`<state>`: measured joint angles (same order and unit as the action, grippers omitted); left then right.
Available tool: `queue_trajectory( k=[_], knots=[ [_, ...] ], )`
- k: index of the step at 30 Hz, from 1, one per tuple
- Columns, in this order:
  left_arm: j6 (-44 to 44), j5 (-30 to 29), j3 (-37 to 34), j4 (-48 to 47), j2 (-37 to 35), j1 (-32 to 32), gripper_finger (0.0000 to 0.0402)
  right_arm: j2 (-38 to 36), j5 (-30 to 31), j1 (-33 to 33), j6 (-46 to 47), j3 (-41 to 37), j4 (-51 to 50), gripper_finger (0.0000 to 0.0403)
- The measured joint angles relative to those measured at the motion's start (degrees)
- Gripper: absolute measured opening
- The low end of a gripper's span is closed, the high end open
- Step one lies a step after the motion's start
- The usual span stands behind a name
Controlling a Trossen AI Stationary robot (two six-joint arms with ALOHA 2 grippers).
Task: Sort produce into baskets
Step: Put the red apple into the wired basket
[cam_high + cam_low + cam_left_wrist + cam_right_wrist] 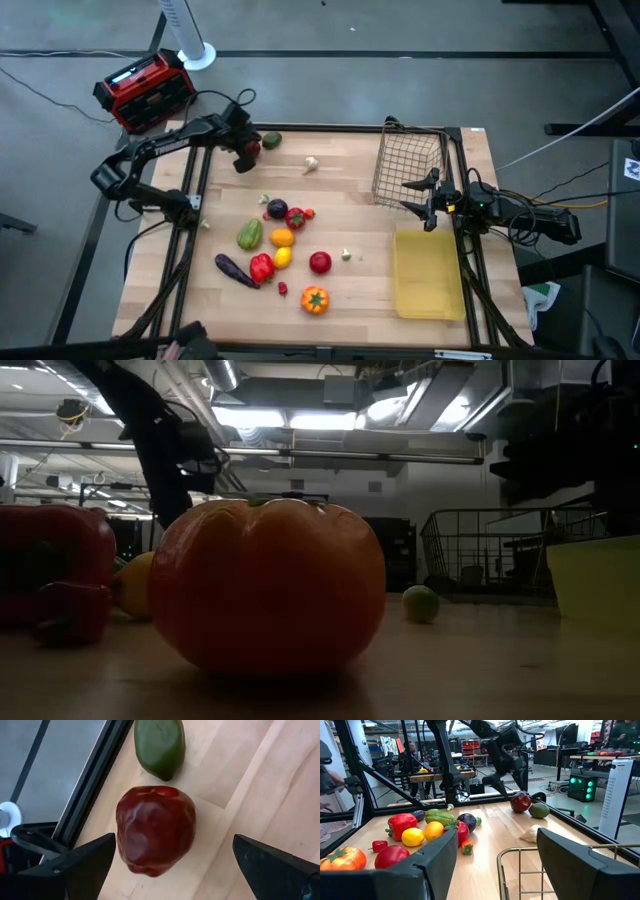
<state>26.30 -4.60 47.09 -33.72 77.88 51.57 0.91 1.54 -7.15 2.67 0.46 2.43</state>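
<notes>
At the desk's (350,210) far left corner, the left gripper (172,857) hovers over a dark red apple (155,830) beside a green avocado (160,745), fingers spread wide. Most produce (275,250) lies near centre. Right gripper (418,198), fingers apart and empty, waits beside the wire basket (408,165), the yellow tray (428,272) nearer.

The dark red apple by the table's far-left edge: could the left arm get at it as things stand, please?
Probably yes: the left gripper hangs open right over the dark red apple, nothing between; the green avocado lies just beyond.
</notes>
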Motion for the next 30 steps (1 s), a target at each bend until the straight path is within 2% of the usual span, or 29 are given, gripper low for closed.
queue_trajectory(
  k=[15,18,22,30],
  knots=[
    [3.85,0.07,0.00,3.97,1.78,3.08,0.0400,0.00,0.00,-0.01,0.00,-0.01,-0.02,0.0269],
    [4.87,1.84,-0.07,4.07,1.78,3.77,0.0400,-0.02,0.00,0.00,0.00,-0.01,-0.02,0.0269],
    [7.55,5.13,-2.31,6.28,1.80,4.72,0.0400,0.00,0.00,-0.01,0.00,-0.01,-0.02,0.0269],
    [6.85,5.76,-5.95,13.12,1.80,6.27,0.0400,-0.01,0.00,0.00,0.00,0.01,-0.02,0.0269]
  ],
)
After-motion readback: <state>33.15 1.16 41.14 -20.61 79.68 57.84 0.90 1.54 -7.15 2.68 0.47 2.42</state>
